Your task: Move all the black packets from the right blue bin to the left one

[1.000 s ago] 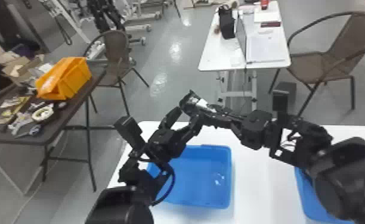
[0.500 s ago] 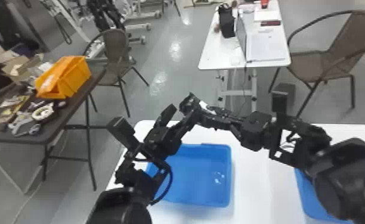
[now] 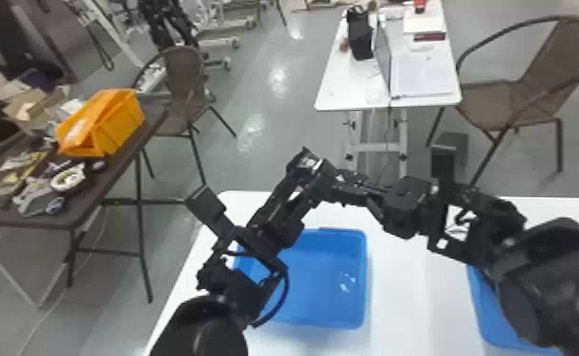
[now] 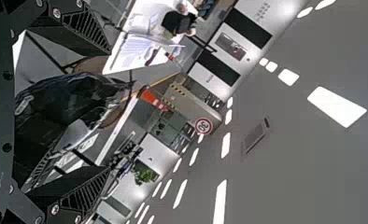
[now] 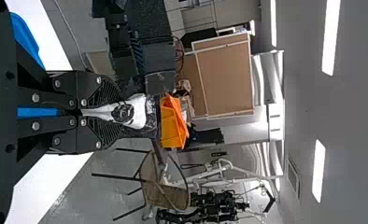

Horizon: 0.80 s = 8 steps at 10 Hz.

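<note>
Presumably a handover is in hand: the packet (image 4: 74, 100) is clenched in the right gripper (image 5: 121, 114), while the fingers of the left gripper (image 4: 109, 111) are spread wide, with the packet between them. For a clean pass, the left fingers are best centred on the packet's body before being closed, so that more than a loose edge is caught. The right fingers should be parted only once that hold is firm, and then be drawn straight back, so that the film is not dragged or torn. A fold could be pinched by both pairs, so a slow parting seems wise. The left bin (image 3: 321, 305) lies below the left fingers, and the right bin (image 3: 487, 312) lies back from the right fingers, on their own arm's side. As for looks, the packet is black and glossy, creased and probably limp, with a whitish, pinched part seen at the right fingertips.
</note>
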Motion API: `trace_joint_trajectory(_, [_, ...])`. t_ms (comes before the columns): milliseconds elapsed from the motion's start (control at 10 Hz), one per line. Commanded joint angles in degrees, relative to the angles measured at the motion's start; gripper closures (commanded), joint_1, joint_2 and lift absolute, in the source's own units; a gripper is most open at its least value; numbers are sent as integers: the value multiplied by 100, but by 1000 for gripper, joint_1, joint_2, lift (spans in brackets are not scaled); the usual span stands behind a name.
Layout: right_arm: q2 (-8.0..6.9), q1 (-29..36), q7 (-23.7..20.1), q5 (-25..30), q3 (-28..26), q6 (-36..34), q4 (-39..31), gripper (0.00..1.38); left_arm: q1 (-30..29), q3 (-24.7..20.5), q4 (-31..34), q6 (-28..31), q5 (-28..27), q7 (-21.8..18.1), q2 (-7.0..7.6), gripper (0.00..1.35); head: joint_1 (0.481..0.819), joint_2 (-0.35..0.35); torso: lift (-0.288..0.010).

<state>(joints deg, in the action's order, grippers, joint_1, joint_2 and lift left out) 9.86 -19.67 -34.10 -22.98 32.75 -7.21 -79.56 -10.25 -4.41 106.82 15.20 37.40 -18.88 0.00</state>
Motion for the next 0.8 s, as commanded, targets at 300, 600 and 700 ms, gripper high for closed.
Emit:
trace_joint_trajectory(300, [-20, 7, -1, 4, 3, 9, 11, 1124, 23, 159, -117, -8, 329, 113, -15, 1087, 695, 253, 0])
trace_joint_trajectory(600, [-20, 25, -1, -14, 3, 18, 20, 1124, -135, 159, -117, -676, 162, 262, -15, 1211, 692, 269, 0])
trace_joint_trajectory(700, [-20, 42, -1, -23, -6, 44, 28, 1119, -153, 168, -109, -694, 162, 289, -15, 1211, 692, 278, 0])
